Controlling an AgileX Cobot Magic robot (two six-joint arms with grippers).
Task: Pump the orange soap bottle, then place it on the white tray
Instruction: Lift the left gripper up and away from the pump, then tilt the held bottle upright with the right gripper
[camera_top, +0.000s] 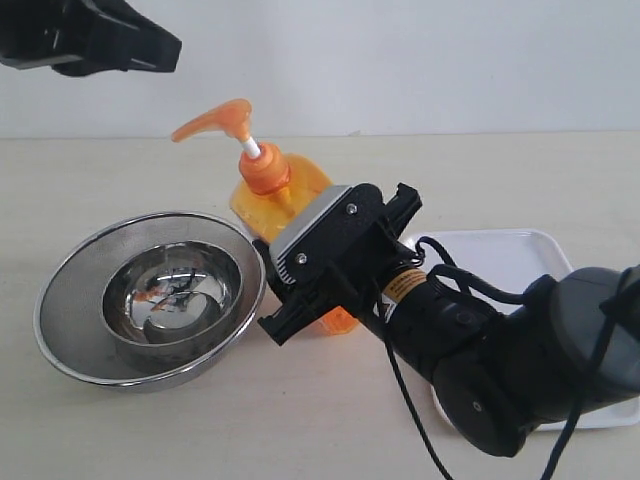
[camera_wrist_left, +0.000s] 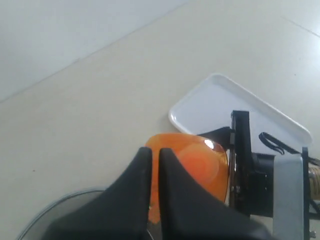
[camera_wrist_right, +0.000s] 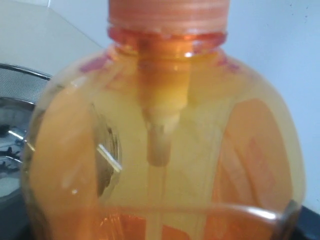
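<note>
left pincer (camera_top: 170, 52): hovering clenched, empty
pump head (camera_top: 215, 120): lying at its 4 o'clock, exterior view
orange soap bottle (camera_top: 300, 182): tilted
right pincer (camera_top: 320, 255): flanking bottle; cannot tell grip

- Your right hand (camera_top: 290, 285) is black, with a grey metal plate (camera_top: 312, 232) fixed by two screws (camera_top: 351, 208).
- Behind it you see a yellow label (camera_top: 405, 283) on the wrist and a bulky, dark grey rounded arm (camera_top: 560, 350).
- Black cables (camera_top: 470, 285) loop along that arm.
- Your left hand (camera_wrist_left: 154, 157) is matte black, with tapering fingers (camera_wrist_left: 185, 200).
</note>
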